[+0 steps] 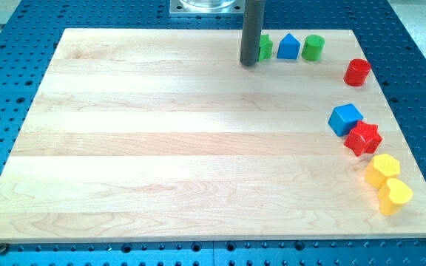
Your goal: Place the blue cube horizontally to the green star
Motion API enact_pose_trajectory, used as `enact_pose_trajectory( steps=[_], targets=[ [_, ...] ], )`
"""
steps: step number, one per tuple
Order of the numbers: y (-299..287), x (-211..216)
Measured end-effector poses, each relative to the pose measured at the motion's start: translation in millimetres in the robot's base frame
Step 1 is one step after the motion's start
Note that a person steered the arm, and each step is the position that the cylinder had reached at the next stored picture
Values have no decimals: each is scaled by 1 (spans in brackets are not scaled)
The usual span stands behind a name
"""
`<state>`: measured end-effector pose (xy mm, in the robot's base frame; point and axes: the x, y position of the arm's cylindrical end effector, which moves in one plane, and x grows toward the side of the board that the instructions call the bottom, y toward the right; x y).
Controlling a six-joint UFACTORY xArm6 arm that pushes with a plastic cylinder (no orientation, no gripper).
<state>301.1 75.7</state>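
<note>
Camera view, item by item, nearest first.

1. Yellow heart-shaped block [395, 196], lying at the board's lower right, touching a yellow hexagonal block [382, 169] at its 11 o'clock.
2. Red star [363, 138], sitting just up from the yellow pair, touching the blue cube.
3. Blue cube [345, 119], the task's thing, resting near the view's right edge, pressing against the red star at its 5 o'clock, one corner turning toward the view's bottom.
4. Red cylinder [357, 72], standing apart at the cube's 1 o'clock.
5. Top row: green cylinder [313, 47], blue house-shaped block [288, 47], and the green star [265, 47], the last being half hidden behind the rod.
6. The tip [249, 63], standing at the lower left of the green star, touching or nearly touching it; which one cannot be told. The arm is carrying a plain rod, so there is no hand to spread or pinch.

Governing relation: the blue cube is lying at about 4 o'clock from the tip, well apart, with bare board between. The star's right side is being occupied by the blue house-shaped block, so the space at the star's 9 o'clock is looking like the likelier destination.

Surface and room: pale wooden board [161, 148], smooth; blue perforated table [6, 44] surrounding it.
</note>
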Motion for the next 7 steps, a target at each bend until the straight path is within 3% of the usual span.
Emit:
enact_pose_trajectory(
  steps=[2,4,7],
  targets=[
    [155,83],
    [247,117],
    [110,143]
  ],
)
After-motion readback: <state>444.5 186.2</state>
